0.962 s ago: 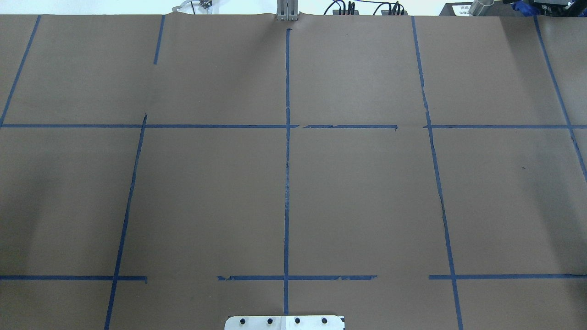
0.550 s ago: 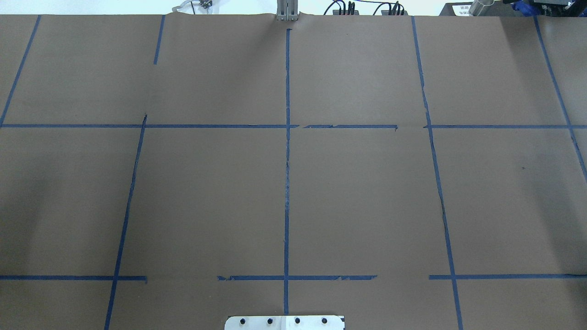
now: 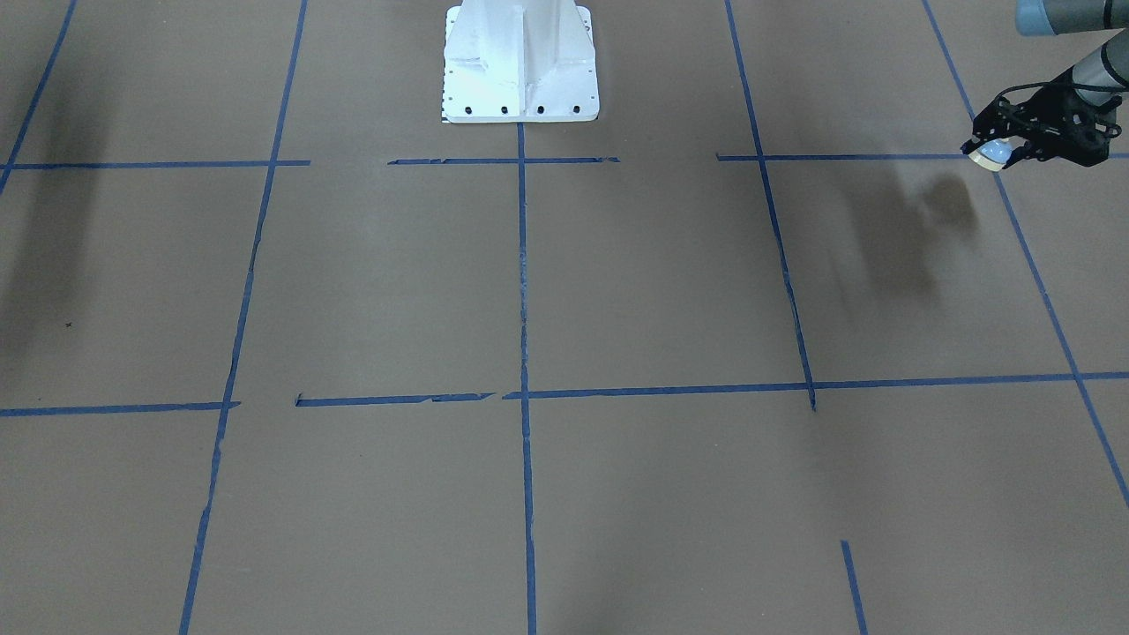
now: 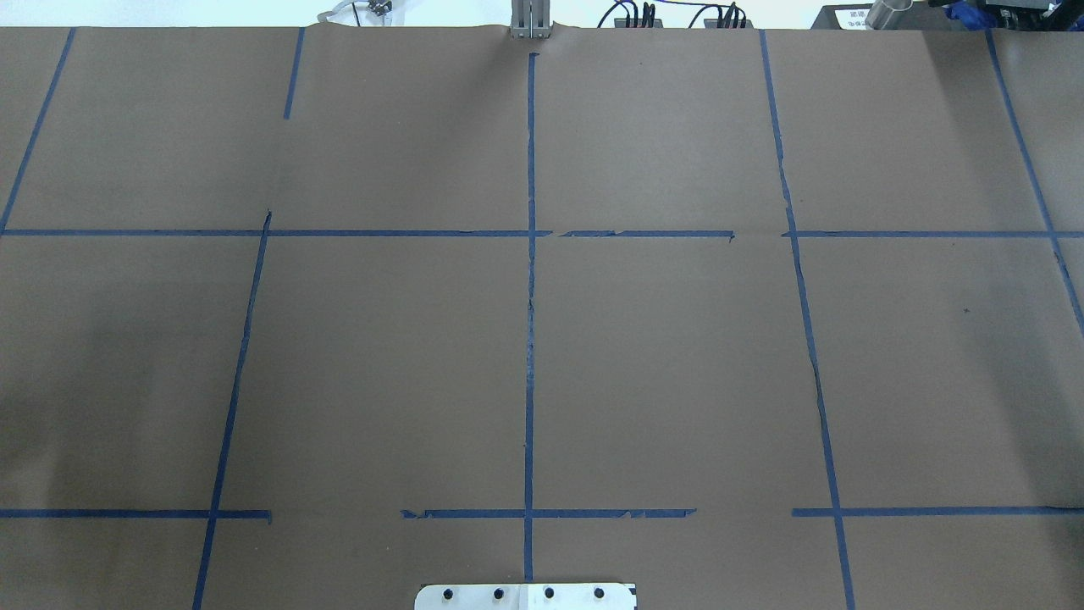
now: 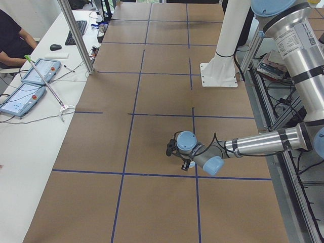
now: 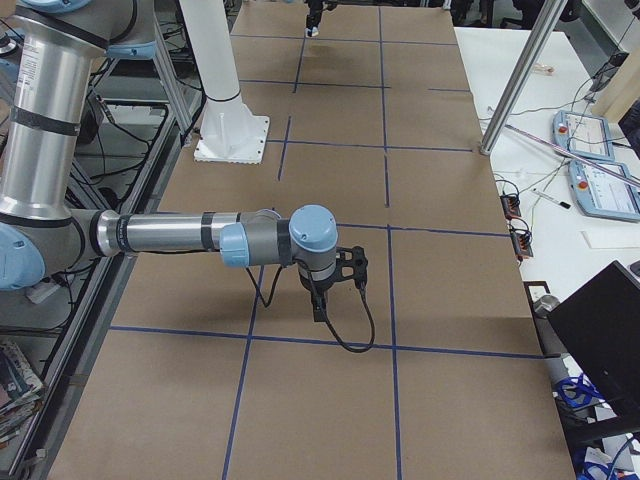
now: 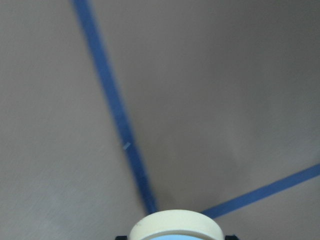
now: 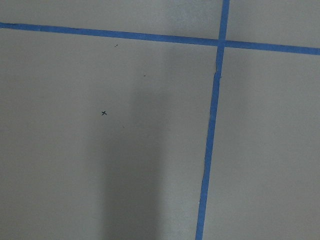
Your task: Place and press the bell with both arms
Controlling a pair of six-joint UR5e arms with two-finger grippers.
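Observation:
The bell (image 3: 990,155), light blue with a cream base rim, is held in my left gripper (image 3: 995,148), which is shut on it above the table at the right edge of the front-facing view. The left wrist view shows the bell's cream rim (image 7: 175,228) at the bottom, above a crossing of blue tape lines. My left arm (image 5: 253,144) reaches low over the table. My right arm (image 6: 170,235) reaches out with its gripper (image 6: 320,305) pointing down. That gripper is open. The overhead view shows neither arm.
Brown paper with a blue tape grid (image 4: 530,339) covers the table. The white pedestal base (image 3: 520,70) stands at the robot's edge. A metal post (image 5: 76,35), tablets (image 5: 30,81) and a seated person (image 5: 10,35) are on the operators' side. A laptop (image 6: 600,340) is at the right end.
In the overhead view the soft shadow on the left of the table has moved toward the middle and darkened. No arm or object has come into that view.

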